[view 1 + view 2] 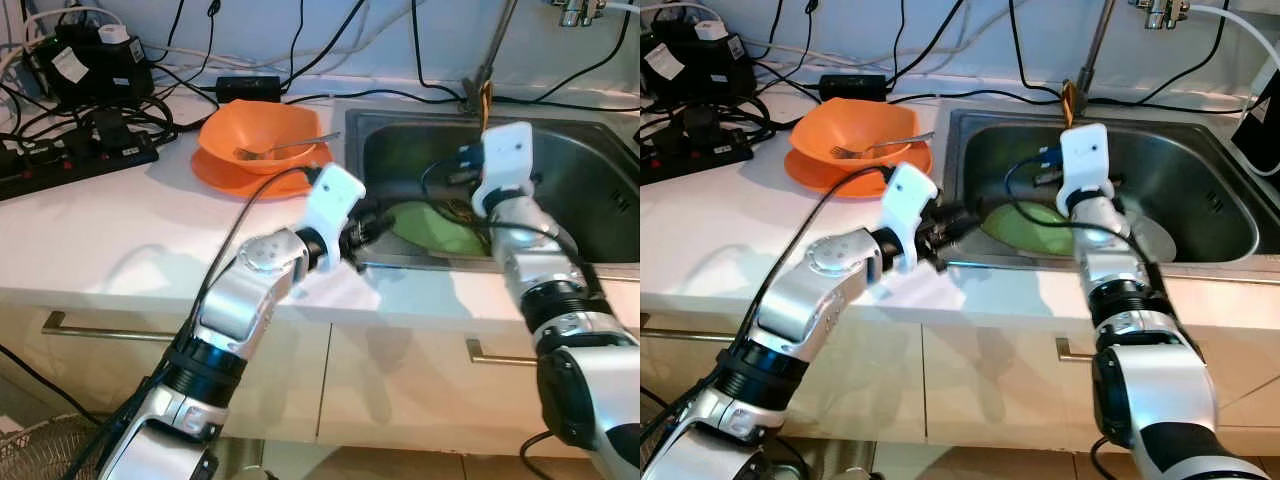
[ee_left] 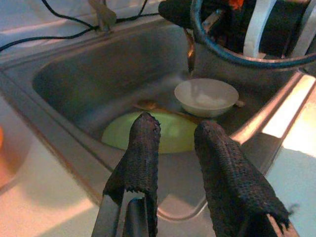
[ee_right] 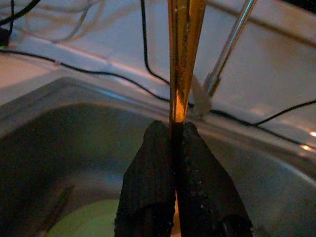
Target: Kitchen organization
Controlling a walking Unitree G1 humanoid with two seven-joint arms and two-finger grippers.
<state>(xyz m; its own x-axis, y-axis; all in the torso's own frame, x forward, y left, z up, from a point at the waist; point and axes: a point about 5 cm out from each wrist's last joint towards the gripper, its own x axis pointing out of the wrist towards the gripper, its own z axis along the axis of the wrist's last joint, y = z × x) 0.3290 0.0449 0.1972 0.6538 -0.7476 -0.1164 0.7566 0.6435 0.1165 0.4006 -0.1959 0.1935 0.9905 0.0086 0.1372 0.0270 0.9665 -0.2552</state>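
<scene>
Right gripper (image 3: 174, 148), raised over the sink (image 1: 560, 150), pinches one amber utensil handle (image 3: 183, 54) upright between closed fingers. Left gripper (image 2: 175, 140), fingers parted and holding nothing, hovers at the sink's near rim. In the basin: one green plate (image 2: 173, 131), one white bowl (image 2: 206, 96). On the counter (image 1: 110, 230): one orange bowl (image 1: 255, 130) with one fork (image 1: 280, 149).

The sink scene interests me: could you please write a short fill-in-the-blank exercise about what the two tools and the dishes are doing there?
1. The right tool is shut on a thin ____ utensil that it holds upright above the sink.
2. The left tool hovers at the sink's near edge with its fingers ____.
3. On the sink floor a ____ plate lies next to a small white bowl.
4. A fork rests in the ____ bowl on the counter.

Missing words: golden; open; green; orange
</scene>
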